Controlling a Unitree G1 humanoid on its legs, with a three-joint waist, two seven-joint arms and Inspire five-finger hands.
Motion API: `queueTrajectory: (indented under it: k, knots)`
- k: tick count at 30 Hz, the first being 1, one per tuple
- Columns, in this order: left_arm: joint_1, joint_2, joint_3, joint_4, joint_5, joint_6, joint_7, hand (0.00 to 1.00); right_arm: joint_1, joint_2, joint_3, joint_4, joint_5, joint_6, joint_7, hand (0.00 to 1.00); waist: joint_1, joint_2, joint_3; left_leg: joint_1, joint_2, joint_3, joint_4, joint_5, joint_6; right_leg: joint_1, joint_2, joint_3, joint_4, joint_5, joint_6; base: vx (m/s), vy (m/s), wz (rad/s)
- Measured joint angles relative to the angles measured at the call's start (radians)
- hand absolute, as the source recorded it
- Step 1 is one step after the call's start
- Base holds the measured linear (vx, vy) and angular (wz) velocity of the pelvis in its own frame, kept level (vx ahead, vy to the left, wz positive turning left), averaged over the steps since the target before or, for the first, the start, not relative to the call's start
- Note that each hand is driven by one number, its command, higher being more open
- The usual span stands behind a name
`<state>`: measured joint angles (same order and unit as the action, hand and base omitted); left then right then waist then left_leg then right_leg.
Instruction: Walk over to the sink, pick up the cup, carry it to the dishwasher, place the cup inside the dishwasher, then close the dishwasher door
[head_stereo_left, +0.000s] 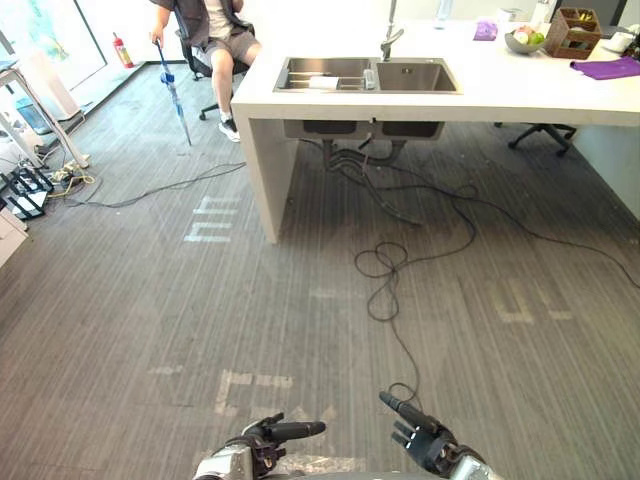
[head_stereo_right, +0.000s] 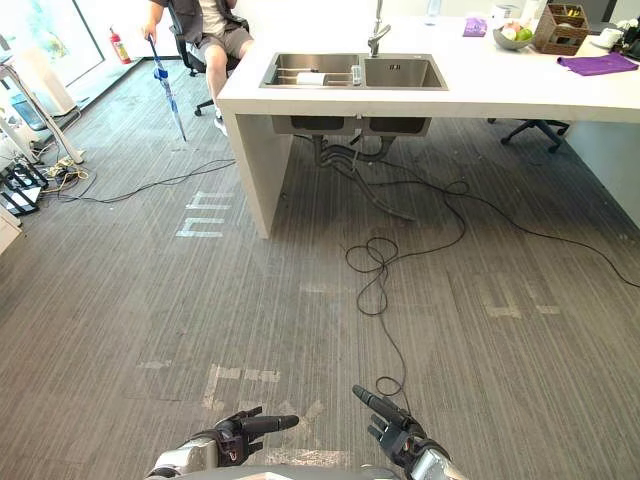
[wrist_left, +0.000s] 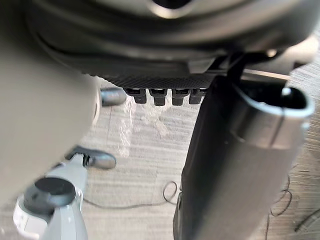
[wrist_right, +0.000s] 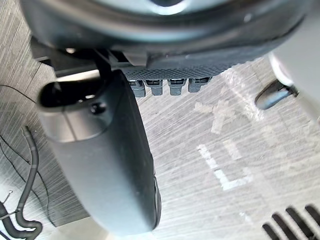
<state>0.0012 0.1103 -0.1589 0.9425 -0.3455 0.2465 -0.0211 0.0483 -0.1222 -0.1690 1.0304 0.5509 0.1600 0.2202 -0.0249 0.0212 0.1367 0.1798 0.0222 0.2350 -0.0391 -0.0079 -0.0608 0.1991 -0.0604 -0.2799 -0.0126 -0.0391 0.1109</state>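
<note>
Across the floor stands a white counter (head_stereo_left: 520, 95) with a steel double sink (head_stereo_left: 415, 76) and a tap (head_stereo_left: 388, 40). On the divider between the basins sits a small grey cup (head_stereo_left: 369, 78); a white item (head_stereo_left: 323, 83) lies in the left basin. My left hand (head_stereo_left: 268, 440) and right hand (head_stereo_left: 428, 442) hang low at the near edge, far from the sink. Both have relaxed fingers, thumbs stuck out, and hold nothing. The left wrist view shows my left hand's thumb (wrist_left: 235, 160) over bare floor, and the right wrist view shows my right hand's thumb (wrist_right: 105, 160) likewise.
A person (head_stereo_left: 222, 35) sits on a chair at the counter's left end holding a blue stick (head_stereo_left: 172, 90). On the counter are a fruit bowl (head_stereo_left: 525, 40), a wicker basket (head_stereo_left: 572, 32) and a purple cloth (head_stereo_left: 608, 68). Equipment stands at the left wall (head_stereo_left: 25, 185).
</note>
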Motion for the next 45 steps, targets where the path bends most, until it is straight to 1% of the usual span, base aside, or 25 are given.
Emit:
queueTrajectory:
  k: [2, 5, 9, 15, 18, 22, 24, 27, 28, 29, 30, 31, 32, 33, 34, 35, 36, 38, 39, 40, 41, 42, 43, 44, 45]
  knots:
    - [0.015, 0.006, 0.005, -0.001, 0.032, -0.040, 0.030, 1.00, 0.008, 0.000, 0.000, -0.001, -0.027, -0.021, -0.009, 1.00, 0.000, -0.001, 0.001, 0.005, -0.002, 0.014, -0.001, -0.003, 0.005, -0.004, -0.001, 0.011, 0.002, 0.003, -0.038, -0.06, 0.010, -0.17]
    - [0.032, 0.010, 0.006, -0.006, 0.033, -0.078, 0.059, 1.00, 0.024, -0.002, 0.000, -0.009, -0.050, -0.034, -0.022, 1.00, -0.001, 0.000, 0.001, 0.005, 0.000, 0.024, -0.004, 0.001, 0.027, -0.015, 0.003, 0.023, 0.007, 0.005, -0.057, -0.06, 0.001, -0.11]
    - [0.065, 0.009, 0.028, -0.045, 0.030, -0.101, 0.071, 1.00, 0.044, -0.002, 0.003, -0.026, -0.089, -0.043, -0.030, 1.00, 0.001, -0.001, 0.001, 0.006, 0.002, 0.038, -0.015, 0.007, 0.036, -0.026, 0.007, 0.034, 0.007, 0.012, -0.066, -0.04, -0.007, -0.11]
    - [0.116, 0.004, 0.093, -0.036, 0.043, -0.131, 0.091, 1.00, 0.078, 0.011, 0.018, -0.026, -0.106, -0.101, -0.051, 1.00, 0.004, -0.004, -0.001, 0.025, 0.004, 0.068, -0.032, 0.009, 0.039, -0.025, 0.013, 0.059, 0.004, 0.013, -0.066, 0.00, -0.007, -0.13]
    - [0.121, 0.003, 0.096, -0.022, 0.042, -0.166, 0.106, 1.00, 0.081, 0.014, 0.017, -0.019, -0.111, -0.105, -0.059, 1.00, 0.004, -0.005, -0.002, 0.035, 0.004, 0.079, -0.040, 0.009, 0.039, -0.023, 0.014, 0.068, 0.001, 0.013, -0.065, 0.01, -0.006, -0.09]
    - [0.115, -0.005, 0.120, 0.003, 0.042, -0.181, 0.100, 1.00, 0.078, 0.016, -0.002, -0.006, -0.124, -0.104, -0.036, 1.00, 0.004, -0.009, -0.001, 0.041, 0.003, 0.082, -0.045, 0.008, 0.039, -0.020, 0.014, 0.072, 0.002, 0.013, -0.065, -0.01, -0.010, -0.05]
    - [0.109, -0.005, 0.126, 0.007, 0.044, -0.178, 0.088, 1.00, 0.067, 0.010, -0.001, 0.003, -0.147, -0.101, -0.021, 1.00, 0.006, -0.009, 0.000, 0.039, 0.004, 0.091, -0.040, 0.005, 0.042, -0.040, 0.010, 0.078, 0.040, -0.003, -0.065, -0.02, 0.000, -0.08]
    - [0.094, 0.009, 0.131, 0.011, 0.050, -0.163, 0.061, 1.00, 0.038, 0.008, 0.000, 0.013, -0.150, -0.082, -0.019, 1.00, 0.009, -0.032, 0.015, 0.018, 0.000, 0.099, 0.034, -0.041, 0.060, -0.114, -0.027, 0.083, 0.224, -0.096, -0.050, -0.05, 0.018, -0.07]
    - [0.087, 0.016, 0.130, 0.012, 0.048, -0.154, 0.052, 1.00, 0.028, 0.002, 0.001, 0.012, -0.138, -0.067, -0.019, 1.00, 0.011, -0.046, 0.022, 0.002, -0.005, 0.103, 0.069, -0.067, 0.075, -0.151, -0.050, 0.075, 0.309, -0.127, -0.035, -0.08, 0.021, -0.16]
    - [0.077, 0.017, 0.128, 0.014, 0.045, -0.143, 0.050, 1.00, 0.012, -0.012, 0.006, 0.012, -0.117, -0.055, -0.019, 1.00, 0.011, -0.038, 0.026, -0.012, -0.002, 0.108, 0.096, -0.089, 0.081, -0.200, -0.069, 0.054, 0.405, -0.131, -0.035, -0.07, 0.027, -0.17]
    - [0.070, 0.019, 0.129, 0.018, 0.035, -0.134, 0.046, 1.00, 0.007, -0.020, 0.008, 0.012, -0.089, -0.049, -0.019, 1.00, 0.010, -0.040, 0.028, -0.022, 0.000, 0.109, 0.112, -0.099, 0.082, -0.238, -0.080, 0.046, 0.470, -0.132, -0.040, -0.06, 0.026, -0.07]
    - [0.053, 0.029, 0.129, 0.042, 0.000, -0.107, 0.020, 1.00, -0.002, -0.030, 0.005, 0.011, -0.002, -0.037, -0.020, 1.00, 0.010, -0.050, 0.039, -0.033, 0.001, 0.107, 0.148, -0.119, 0.085, -0.304, -0.120, 0.025, 0.629, -0.130, -0.076, -0.03, 0.008, 0.10]
    - [0.038, 0.045, 0.131, 0.055, -0.051, -0.073, 0.010, 1.00, -0.003, -0.036, -0.001, 0.011, 0.063, -0.027, -0.022, 1.00, 0.010, -0.058, 0.052, -0.030, 0.004, 0.095, 0.176, -0.137, 0.086, -0.346, -0.149, 0.015, 0.733, -0.098, -0.101, 0.00, -0.008, 0.16]
    - [0.036, 0.049, 0.130, 0.055, -0.062, -0.066, 0.009, 1.00, -0.003, -0.036, -0.002, 0.011, 0.076, -0.027, -0.022, 1.00, 0.007, -0.062, 0.055, -0.026, 0.005, 0.090, 0.180, -0.140, 0.087, -0.350, -0.154, 0.012, 0.754, -0.090, -0.097, 0.08, -0.032, 0.25]
    - [0.033, 0.066, 0.127, 0.053, -0.110, -0.034, 0.002, 1.00, -0.003, -0.033, -0.005, 0.010, 0.097, -0.030, -0.019, 1.00, 0.006, -0.070, 0.067, 0.003, 0.012, 0.074, 0.179, -0.145, 0.081, -0.367, -0.166, -0.002, 0.827, -0.094, -0.088, 0.14, -0.065, 0.21]
    - [0.031, 0.075, 0.122, 0.052, -0.138, -0.013, -0.004, 1.00, -0.004, -0.031, -0.004, 0.004, 0.096, -0.032, -0.018, 1.00, 0.005, -0.068, 0.068, 0.011, 0.030, 0.067, 0.180, -0.148, 0.076, -0.380, -0.157, -0.010, 0.798, -0.133, -0.078, 0.18, -0.113, 0.19]
    - [0.027, 0.079, 0.117, 0.051, -0.143, -0.003, -0.004, 1.00, -0.005, -0.030, -0.002, -0.002, 0.095, -0.032, -0.018, 1.00, 0.005, -0.066, 0.070, 0.011, 0.040, 0.064, 0.180, -0.150, 0.073, -0.388, -0.148, -0.014, 0.758, -0.141, -0.076, 0.19, -0.156, 0.14]
    - [0.011, 0.087, 0.108, 0.045, -0.146, 0.026, -0.006, 1.00, -0.007, -0.027, -0.001, -0.023, 0.096, -0.030, -0.021, 1.00, 0.001, -0.050, 0.080, 0.005, 0.077, 0.048, 0.179, -0.158, 0.056, -0.407, -0.111, -0.023, 0.554, -0.125, -0.064, 0.18, -0.150, 0.18]
    - [-0.001, 0.093, 0.107, 0.040, -0.146, 0.048, -0.006, 1.00, -0.010, -0.024, 0.000, -0.037, 0.096, -0.021, -0.026, 1.00, -0.003, -0.047, 0.088, 0.002, 0.096, 0.028, 0.175, -0.166, 0.033, -0.408, -0.085, -0.022, 0.307, -0.042, -0.045, 0.28, -0.228, 0.26]
    - [-0.008, 0.101, 0.104, 0.036, -0.146, 0.058, -0.006, 1.00, -0.010, -0.020, 0.000, -0.039, 0.097, -0.015, -0.029, 1.00, -0.005, -0.056, 0.095, 0.005, 0.093, 0.018, 0.170, -0.170, 0.012, -0.396, -0.085, -0.016, 0.167, 0.018, -0.021, 0.35, -0.294, 0.30]
    - [-0.010, 0.110, 0.096, 0.033, -0.147, 0.065, -0.008, 1.00, -0.008, -0.015, -0.001, -0.039, 0.100, -0.012, -0.033, 1.00, -0.007, -0.068, 0.101, 0.015, 0.084, 0.011, 0.165, -0.177, -0.003, -0.386, -0.095, -0.010, 0.099, 0.042, -0.003, 0.40, -0.392, 0.43]
    - [-0.024, 0.111, 0.081, 0.034, -0.151, 0.070, -0.007, 1.00, -0.009, -0.014, -0.004, -0.041, 0.123, -0.007, -0.050, 1.00, -0.021, -0.064, 0.128, 0.044, 0.087, -0.011, 0.161, -0.191, -0.036, -0.374, -0.106, -0.017, 0.124, 0.159, -0.014, 0.28, -0.284, 0.45]
    - [-0.026, 0.105, 0.075, 0.034, -0.156, 0.074, -0.007, 1.00, -0.009, -0.018, -0.006, -0.041, 0.132, -0.005, -0.058, 1.00, -0.027, -0.049, 0.135, 0.048, 0.100, -0.021, 0.159, -0.193, -0.038, -0.381, -0.100, -0.023, 0.157, 0.158, -0.019, 0.35, -0.339, 0.48]
    - [-0.031, 0.092, 0.064, 0.032, -0.166, 0.075, -0.007, 1.00, -0.009, -0.022, -0.023, -0.040, 0.136, 0.004, -0.073, 1.00, -0.024, -0.028, 0.136, 0.054, 0.126, -0.033, 0.159, -0.198, -0.043, -0.404, -0.084, -0.031, 0.222, 0.113, -0.084, 0.28, -0.213, 0.23]
    - [-0.031, 0.088, 0.060, 0.032, -0.166, 0.072, -0.007, 1.00, -0.009, -0.022, -0.024, -0.040, 0.136, 0.006, -0.078, 1.00, -0.020, -0.011, 0.133, 0.060, 0.141, -0.033, 0.159, -0.200, -0.044, -0.411, -0.073, -0.032, 0.251, 0.087, -0.103, 0.39, -0.304, 0.05]
